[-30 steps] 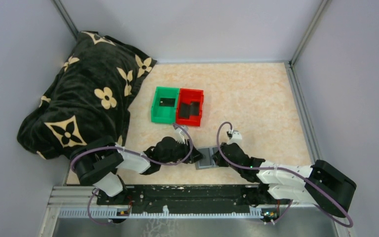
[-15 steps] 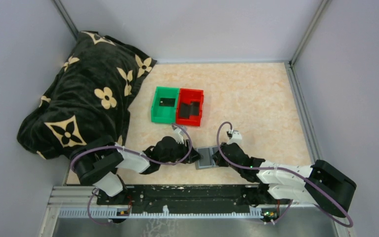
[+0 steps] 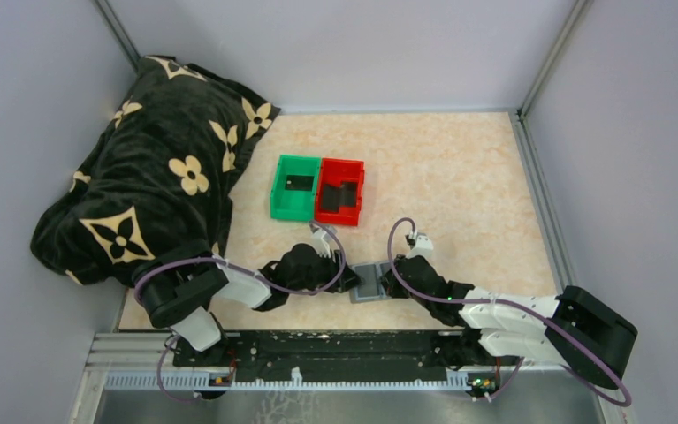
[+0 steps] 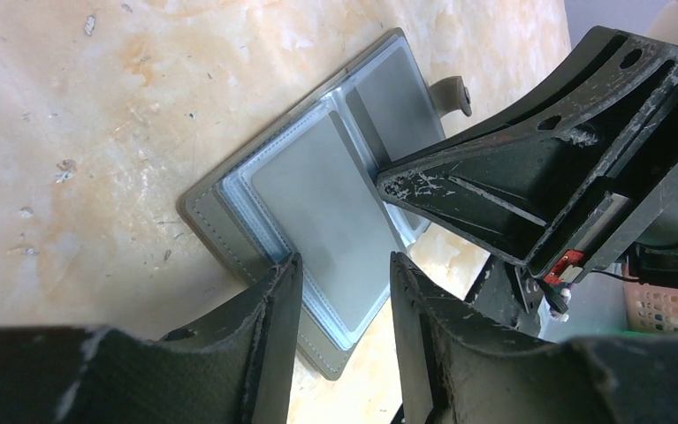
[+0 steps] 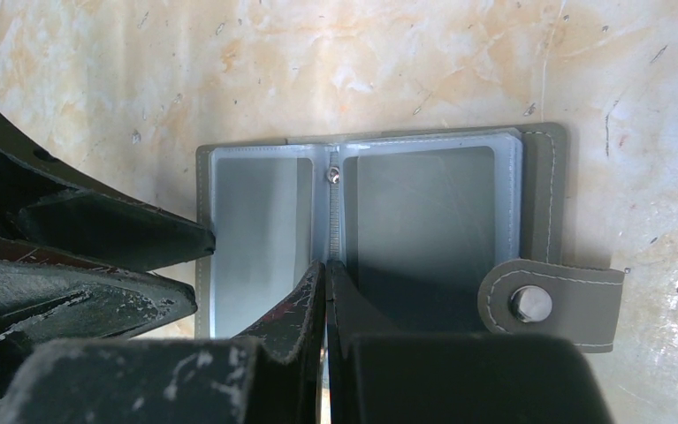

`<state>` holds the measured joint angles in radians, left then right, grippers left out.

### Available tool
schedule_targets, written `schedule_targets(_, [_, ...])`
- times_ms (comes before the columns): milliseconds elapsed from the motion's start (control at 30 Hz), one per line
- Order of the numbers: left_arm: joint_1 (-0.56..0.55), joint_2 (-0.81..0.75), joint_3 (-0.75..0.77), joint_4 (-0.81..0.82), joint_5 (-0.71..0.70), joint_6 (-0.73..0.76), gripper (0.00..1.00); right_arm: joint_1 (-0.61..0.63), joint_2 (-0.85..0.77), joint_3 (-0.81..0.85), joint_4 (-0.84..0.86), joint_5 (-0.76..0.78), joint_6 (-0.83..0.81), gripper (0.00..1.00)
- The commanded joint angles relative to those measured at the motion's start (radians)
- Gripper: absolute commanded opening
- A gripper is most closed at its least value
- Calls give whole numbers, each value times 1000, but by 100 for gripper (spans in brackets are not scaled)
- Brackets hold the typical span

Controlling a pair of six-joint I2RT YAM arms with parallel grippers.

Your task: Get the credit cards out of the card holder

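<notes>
The card holder (image 3: 370, 283) lies open and flat on the table between my two grippers. In the left wrist view my left gripper (image 4: 344, 261) stands open, its jaws on either side of the near corner of the card holder's (image 4: 317, 194) clear sleeve. My right gripper (image 5: 326, 267) is shut with nothing between its fingers, and its tips rest on the card holder's (image 5: 423, 212) spine. A grey rectangle like a credit card shows inside each sleeve. Dark credit cards lie in the green bin (image 3: 280, 190) and in the red bin (image 3: 360, 190).
The two bins stand side by side just beyond the grippers. A black blanket with cream flowers (image 3: 149, 177) is heaped at the far left. Grey walls close in the table on three sides. The card holder's snap tab (image 5: 547, 305) sticks out on its right.
The left arm's elbow has shifted slightly to the right. Both grippers and the card holder stay where they were.
</notes>
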<state>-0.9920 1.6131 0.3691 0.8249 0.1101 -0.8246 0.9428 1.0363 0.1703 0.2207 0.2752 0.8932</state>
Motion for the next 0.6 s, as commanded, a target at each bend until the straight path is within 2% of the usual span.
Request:
schedule_targets(0, [3,41,28,14,31,-4,48,10,4,12,25,-1,-9,0])
schedule_targets(567, [3,91,49,196,106,-80,49,10,10,0,39,-5,-4,0])
